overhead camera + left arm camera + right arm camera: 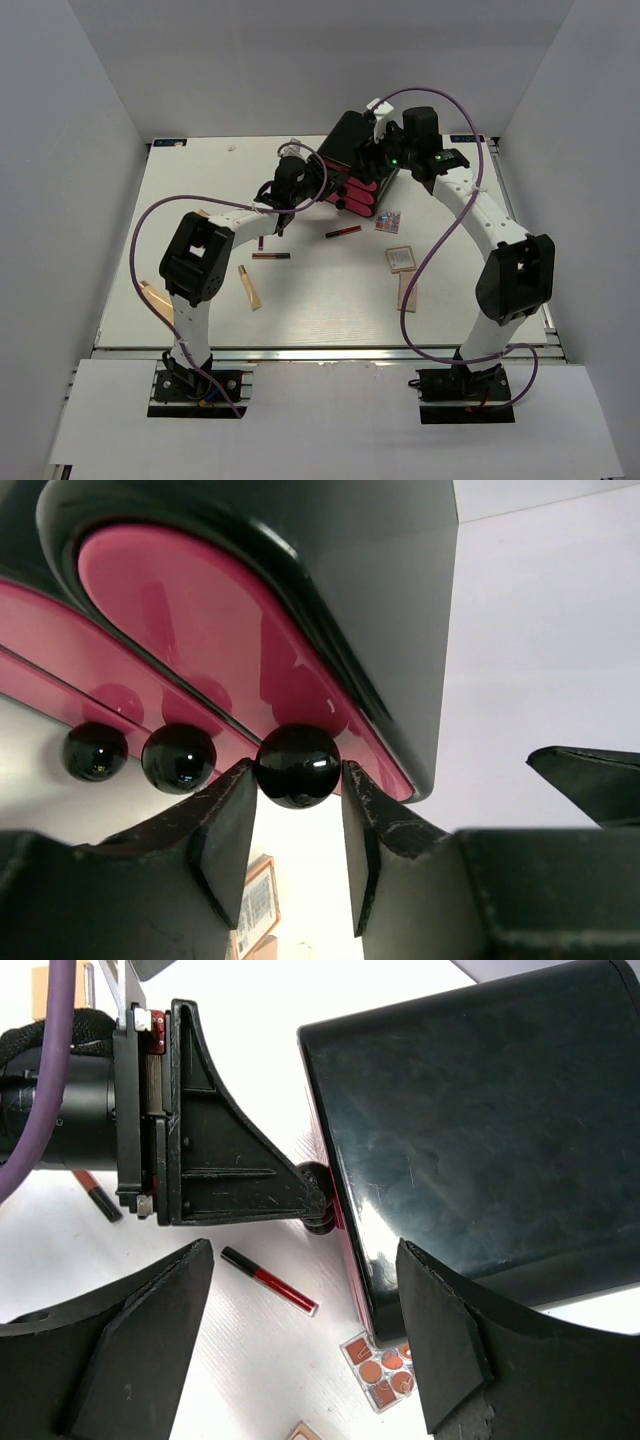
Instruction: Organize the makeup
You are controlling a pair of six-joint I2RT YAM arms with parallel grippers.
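1. Pinching the rightmost black knob (297,755) between its two fingers (225,830), the left pincer (297,780) is pressed against the ball on both sides.
2. That knob sits on a glossy pink drawer (200,630) front of the black box (350,140). Two more knobs (178,758) line up to its left in the wrist view.
3. The right pincer (302,1260) hangs over the same box with its fingers (135,1340) spread wide and nothing gripped. The box's near corner shows in the gap, and one finger overlaps its dark side. Whether they touch, I cannot tell.
4. The makeup (342,231) lies scattered on the white tabletop (330,310), all of it outside the box.
5. Just in front of the drawers lies a red stick (268,1280). A small palette with round pans (388,221) sits beside it, near the box's corner.
6. Closer to the arm bases on the right is a square beige palette (401,259), with a flat beige strip (407,292) just below it.
7. On the left, a dark red stick (271,256) lies crosswise near the left forearm.
8. A beige tube (249,287) lies tilted just below that stick.
9. Another beige piece (157,299) lies by the left arm's elbow, near the tabletop's left edge.
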